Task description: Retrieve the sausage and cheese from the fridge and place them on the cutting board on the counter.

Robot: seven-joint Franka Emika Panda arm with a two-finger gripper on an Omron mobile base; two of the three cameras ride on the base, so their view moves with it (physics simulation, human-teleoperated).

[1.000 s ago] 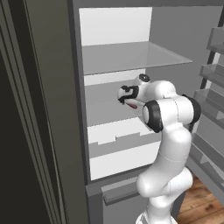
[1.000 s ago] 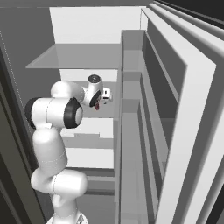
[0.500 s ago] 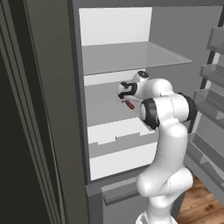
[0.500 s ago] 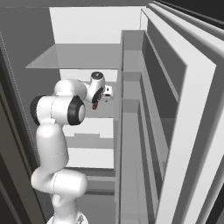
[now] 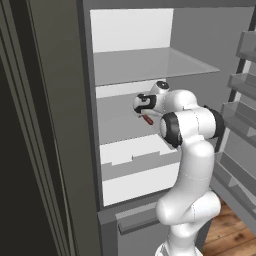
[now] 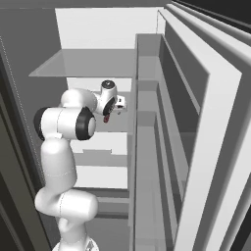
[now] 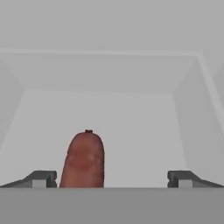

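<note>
Gripper point(image 7: 112, 179) spread inside fridge point(image 5: 135, 45); sausage point(image 7: 83, 159) beside one finger, above shelf, not pinched; grasp appears insecure.

My arm point(image 5: 192, 165) is glossy white, built of rounded, bulging segments joined by dark, near-black rings at the joints. A round dark cap tops my wrist point(image 6: 108, 86). My gripper point(image 7: 112, 179) ends in two small dark grey finger tips with paler square pads.
</note>
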